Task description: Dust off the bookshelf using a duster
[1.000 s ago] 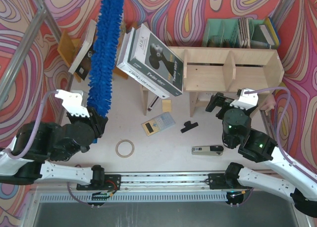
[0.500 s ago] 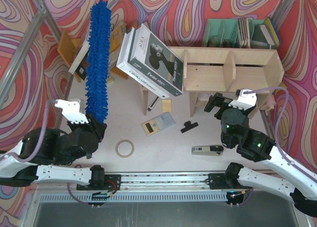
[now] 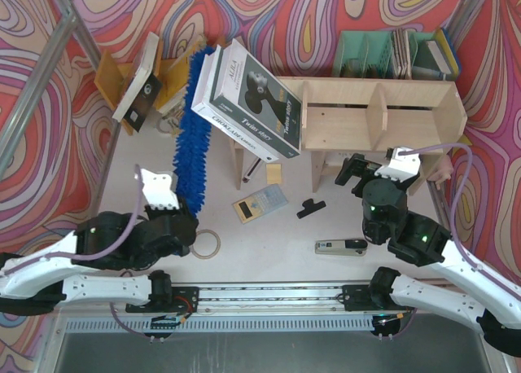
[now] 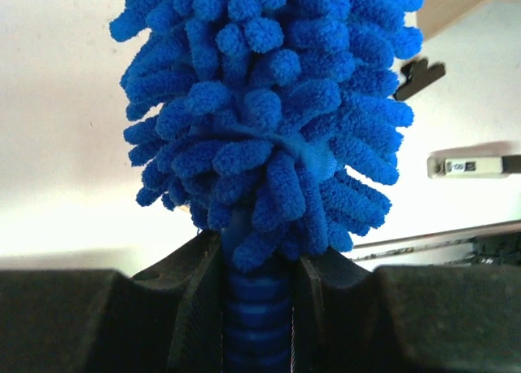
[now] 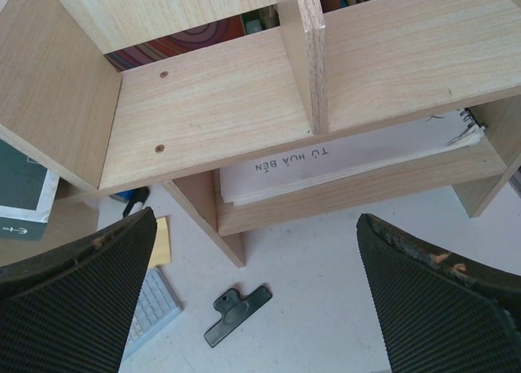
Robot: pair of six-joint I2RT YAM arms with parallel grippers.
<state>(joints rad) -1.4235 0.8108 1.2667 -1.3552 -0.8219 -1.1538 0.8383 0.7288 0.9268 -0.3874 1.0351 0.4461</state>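
The blue fluffy duster (image 3: 194,129) lies slanted, its tip up by a tilted box and its handle in my left gripper (image 3: 182,220). In the left wrist view the jaws are shut on the ribbed blue handle (image 4: 256,324), and the shaggy head (image 4: 269,112) fills the view. The plywood bookshelf (image 3: 374,116) stands at the right rear. My right gripper (image 3: 358,173) is open and empty in front of the shelf's legs. The right wrist view shows the shelf board (image 5: 212,104) and papers (image 5: 350,157) on the lower level, between the wide-open fingers (image 5: 73,300).
A black-and-white box (image 3: 248,100) leans on the shelf's left end. On the table lie a tape ring (image 3: 205,243), a calculator (image 3: 260,202), a black clip (image 3: 310,207) and a stapler (image 3: 340,246). A green file organizer (image 3: 391,55) and an orange-brown book stand (image 3: 114,80) stand at the back.
The duster has swung down from pointing up at the back wall, and its tip has moved right toward the tilted box. My left gripper has moved right and nearer. The right arm has barely moved.
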